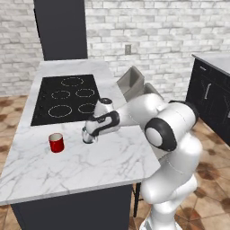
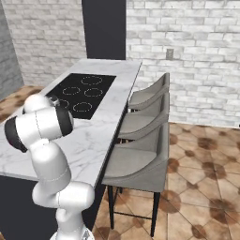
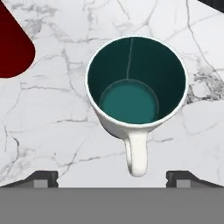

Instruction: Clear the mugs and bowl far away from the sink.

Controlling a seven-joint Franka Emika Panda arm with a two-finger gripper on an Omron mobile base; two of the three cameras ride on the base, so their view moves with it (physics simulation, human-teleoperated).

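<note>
Ahead of the jaws, a little right of centre, the white ceramic mug with a dark teal inside (image 3: 136, 85) stands upright on the white grey-veined marble countertop (image 3: 52, 131); its handle points back toward the hand, ending just short of the line between the two dark fingertips. Gripper (image 3: 112, 177) jaws are spread wide, one tip at each lower corner of the hand view, well clear of the mug wall on both sides and holding nothing. My read: mug is not yet grasped, the open hand still approaching it. Off to one side of the jaws, beyond the mug, a dark red rounded edge cuts into the hand view; likely the glossy red cylindrical mug (image 1: 56, 143), which in the left base view stands upright on the same marble, near the gripper (image 1: 88, 136) but apart from it. Black stovetop with ring burners (image 1: 67, 99) lies beyond both mugs. White mug is still to be moved; bowl would be another item, by my guess. Grey bar stools (image 2: 140, 154) line the right side of the island.
</note>
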